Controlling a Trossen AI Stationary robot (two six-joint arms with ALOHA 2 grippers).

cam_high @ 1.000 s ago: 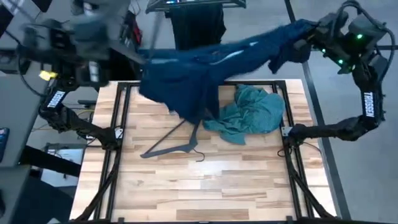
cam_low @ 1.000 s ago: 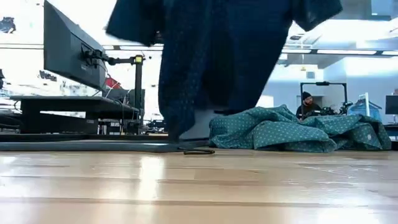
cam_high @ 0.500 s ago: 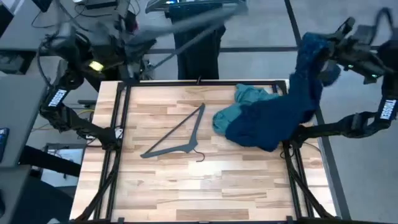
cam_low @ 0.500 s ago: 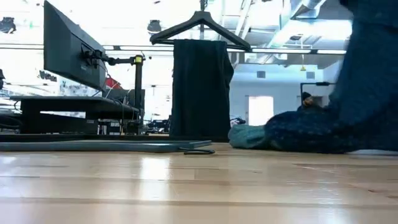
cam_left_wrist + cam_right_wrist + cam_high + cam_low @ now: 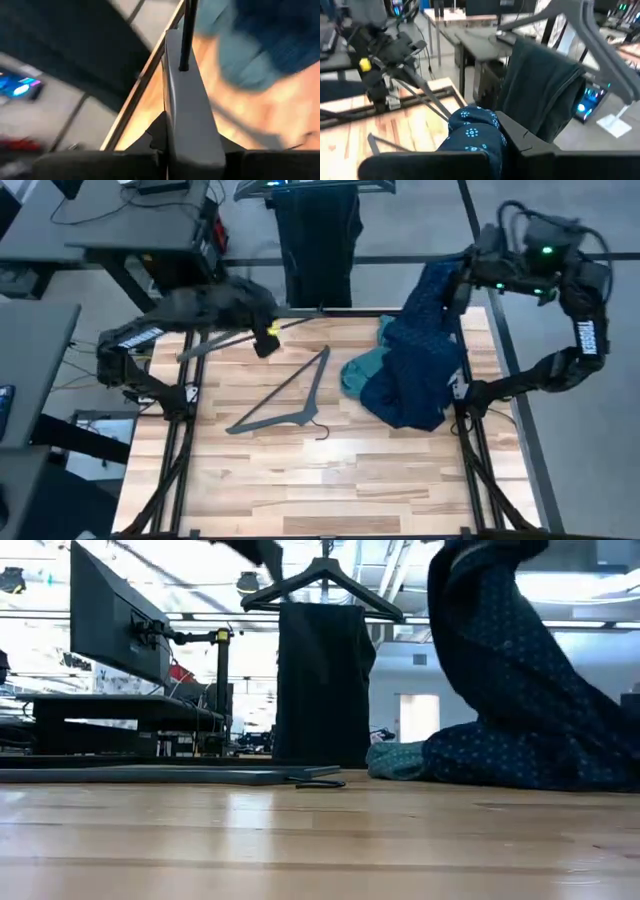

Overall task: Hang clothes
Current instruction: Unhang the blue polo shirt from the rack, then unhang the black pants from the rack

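The right gripper (image 5: 462,278) pinches the soft, limp navy dotted shirt (image 5: 420,365), draped onto the table's right side over the teal shirt (image 5: 358,370); regrasp near the collar. Left gripper's (image 5: 268,332) opening: closed on a grey hanger

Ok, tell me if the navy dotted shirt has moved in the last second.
Yes. The navy dotted shirt swung from the table's far-left area to its right edge, over the teal shirt.

My view: grey floor (image 5: 420,225) | dark desk (image 5: 110,710) with monitor (image 5: 105,620) | bright ceiling lights (image 5: 560,585)
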